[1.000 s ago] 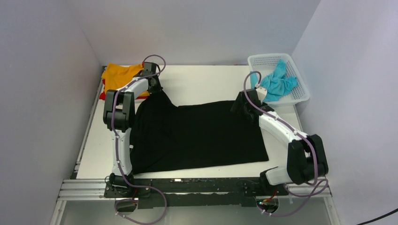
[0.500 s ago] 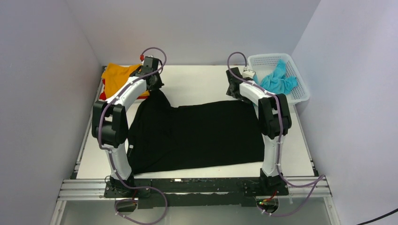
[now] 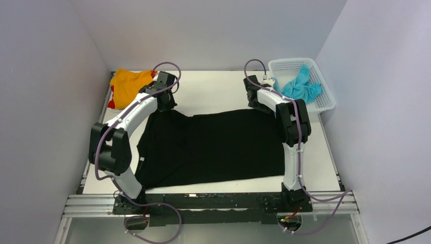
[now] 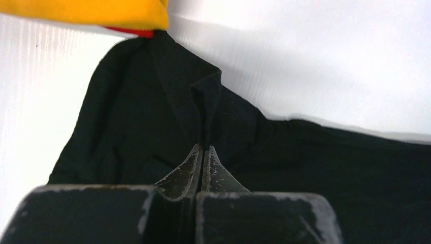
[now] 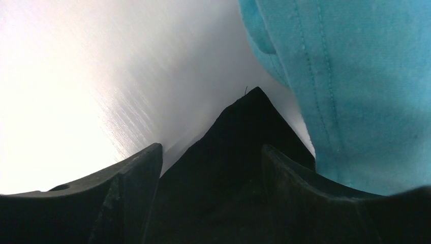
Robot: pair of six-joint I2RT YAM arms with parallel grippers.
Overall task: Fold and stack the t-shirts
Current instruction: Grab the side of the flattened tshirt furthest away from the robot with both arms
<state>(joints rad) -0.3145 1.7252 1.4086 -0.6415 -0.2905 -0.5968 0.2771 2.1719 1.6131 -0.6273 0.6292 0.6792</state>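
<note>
The black t-shirt (image 3: 213, 145) lay spread across the middle of the table (image 3: 213, 86). Its far-left shoulder, drawn up in a peak toward the orange t-shirt (image 3: 127, 81) a second before, was now lifted off the table by the left gripper. The right arm had swung up from the shirt's right side to its far-right corner, beside the basket (image 3: 326, 104) holding the turquoise t-shirt (image 3: 302, 89). The left arm had drawn back, its elbow bent out to the left.

The left gripper (image 4: 203, 155) had its fingers pressed together, and a ridge of black cloth ran straight into their tips, so it looked pinched. The right gripper (image 5: 211, 148) stood wide apart, the shirt's pointed corner lying loose between its fingers.

To my eye the spreading was about finished and no fold had begun.
</note>
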